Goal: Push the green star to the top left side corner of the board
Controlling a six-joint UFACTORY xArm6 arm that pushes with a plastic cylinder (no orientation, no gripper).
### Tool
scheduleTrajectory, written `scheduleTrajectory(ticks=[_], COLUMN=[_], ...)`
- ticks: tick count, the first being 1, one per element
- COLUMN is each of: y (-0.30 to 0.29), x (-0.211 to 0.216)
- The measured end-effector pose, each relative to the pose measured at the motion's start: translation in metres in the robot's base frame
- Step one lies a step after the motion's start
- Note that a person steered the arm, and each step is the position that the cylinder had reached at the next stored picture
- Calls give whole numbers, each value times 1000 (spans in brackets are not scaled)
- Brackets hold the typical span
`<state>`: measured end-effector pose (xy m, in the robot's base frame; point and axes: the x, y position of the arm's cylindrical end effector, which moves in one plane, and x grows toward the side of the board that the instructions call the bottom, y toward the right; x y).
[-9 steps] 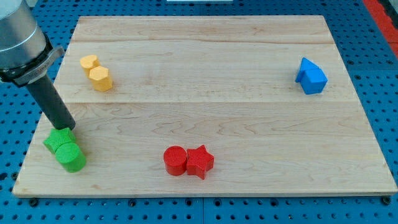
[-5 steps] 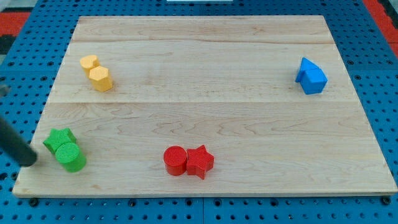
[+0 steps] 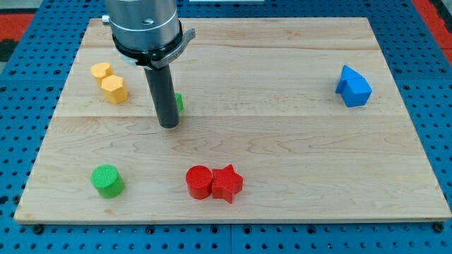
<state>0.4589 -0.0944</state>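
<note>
A: Where's the green star (image 3: 179,102)?

B: Mostly hidden behind the rod. Only a green sliver shows at the rod's right edge, left of centre on the bench (image 3: 282,141). Shape can't be confirmed from that sliver; judging it's the star since the green cylinder (image 3: 107,180) sits alone near the left front corner.

A: My tip?

B: My tip (image 3: 168,125) is down on the board, just in front of the sliver, apparently touching or nearly so. No claw on this rig, so nothing opens, shuts or holds. It only pushes.

A: Handling?

B: Likely light, rigid plastic that slides easily on smooth wood. Star points will make it rotate and slip off the rod if hit off-centre. I'd contact it on the near-right side, in a notch between points, pushing toward the far-left corner.

A: Obstacles?

B: The two yellow blocks (image 3: 109,82) lie left of it, close to that line. Red cylinder (image 3: 199,181), red star (image 3: 227,183) and blue block (image 3: 352,86) are well clear.
</note>
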Motion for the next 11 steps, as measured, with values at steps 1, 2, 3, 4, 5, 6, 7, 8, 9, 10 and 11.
scheduleTrajectory(ticks=[1, 2, 3, 4, 5, 6, 7, 8, 9, 10, 11], y=[1, 5, -14, -20, -19, 0, 25, 61, 20, -36, -35], x=[3, 18, 18, -4, -23, -39, -57, -70, -99, -144, -180])
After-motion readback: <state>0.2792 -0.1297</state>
